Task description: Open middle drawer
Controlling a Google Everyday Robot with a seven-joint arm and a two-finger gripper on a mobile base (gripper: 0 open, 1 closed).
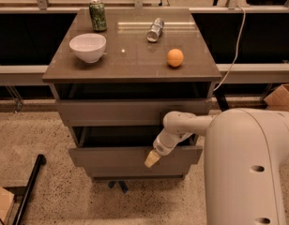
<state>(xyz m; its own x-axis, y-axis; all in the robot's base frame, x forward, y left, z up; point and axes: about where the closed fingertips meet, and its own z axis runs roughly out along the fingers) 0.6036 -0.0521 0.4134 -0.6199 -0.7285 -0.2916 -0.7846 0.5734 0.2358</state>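
- My gripper [151, 158] is low in front of the cabinet [130, 71], its yellowish tip against the front panel of the middle drawer [107, 156], right of the panel's centre and just below its upper edge.
- I cannot tell whether my pincer is spread or pressed together; only one pale tip shows against the panel.
- My arm [186, 123] comes in from the right, crosses the right end of the dark gap above the middle drawer, and bends down to the gripper.
- The middle drawer sits second from the top, under the top drawer [116, 112]. It is pulled out a little, and a dark strip of its inside shows behind the front panel.
- A narrower panel [135, 172] lies below it, close to the floor.
- On the cabinet top a white bowl [87, 47] is at the left front, and a green can [98, 15] stands upright behind it.
- A silver can [155, 29] lies on its side near the back centre, and an orange [175, 57] is to the right, nearer the front.
- A cable [236, 41] hangs down behind the cabinet's right side.
- A cardboard box [281, 97] is at the right edge, and a black pole [29, 184] lies on the floor at the left.
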